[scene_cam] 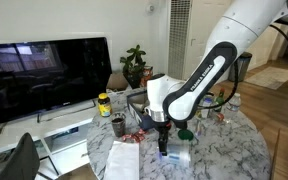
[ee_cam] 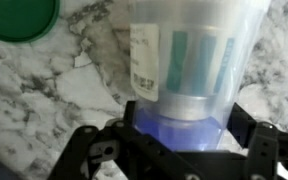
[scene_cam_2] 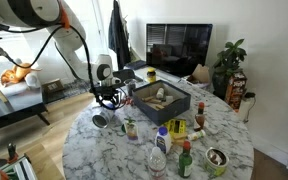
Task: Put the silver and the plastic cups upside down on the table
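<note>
The table (scene_cam: pixel 224 150), round and marble-topped, is seen crowded with items. The arm (scene_cam: pixel 204 75) is bent down over it, with the gripper (ee_cam: pixel 174 138) lowered close to the top. In the wrist view the jaws are observed apart, one on either side of the base of the plastic cup (ee_cam: pixel 184 50), with gaps visible. The silver cup (scene_cam_2: pixel 101 120) is noted on the table near the gripper; its attitude cannot be told. A green lid (ee_cam: pixel 19 15) is recorded beside the plastic cup.
</note>
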Motion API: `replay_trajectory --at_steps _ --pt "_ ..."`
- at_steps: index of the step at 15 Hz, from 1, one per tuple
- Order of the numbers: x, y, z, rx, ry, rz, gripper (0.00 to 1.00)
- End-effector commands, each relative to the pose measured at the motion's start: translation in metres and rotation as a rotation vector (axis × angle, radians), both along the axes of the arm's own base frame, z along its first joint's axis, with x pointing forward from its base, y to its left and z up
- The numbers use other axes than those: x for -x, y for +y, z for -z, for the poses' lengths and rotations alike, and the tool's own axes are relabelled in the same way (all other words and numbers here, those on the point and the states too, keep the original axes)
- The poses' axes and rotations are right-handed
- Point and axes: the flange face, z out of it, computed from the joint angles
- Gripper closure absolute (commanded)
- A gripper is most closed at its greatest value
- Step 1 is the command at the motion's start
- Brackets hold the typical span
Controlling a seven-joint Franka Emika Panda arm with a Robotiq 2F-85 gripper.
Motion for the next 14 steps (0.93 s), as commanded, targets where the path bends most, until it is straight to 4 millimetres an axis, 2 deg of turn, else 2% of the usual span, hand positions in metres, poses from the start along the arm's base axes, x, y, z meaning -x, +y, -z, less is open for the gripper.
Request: replay_trajectory --at_steps 1,7,14 --pt "0.001 -0.01 0.014 -0.087 -0.013 -0.008 0.38" --pt "-0.001 -0.033 0.003 -0.269 -0.125 0.016 0.39" --pt "0.01 -0.051 -0.013 -0.487 -0.246 0.0 0.39"
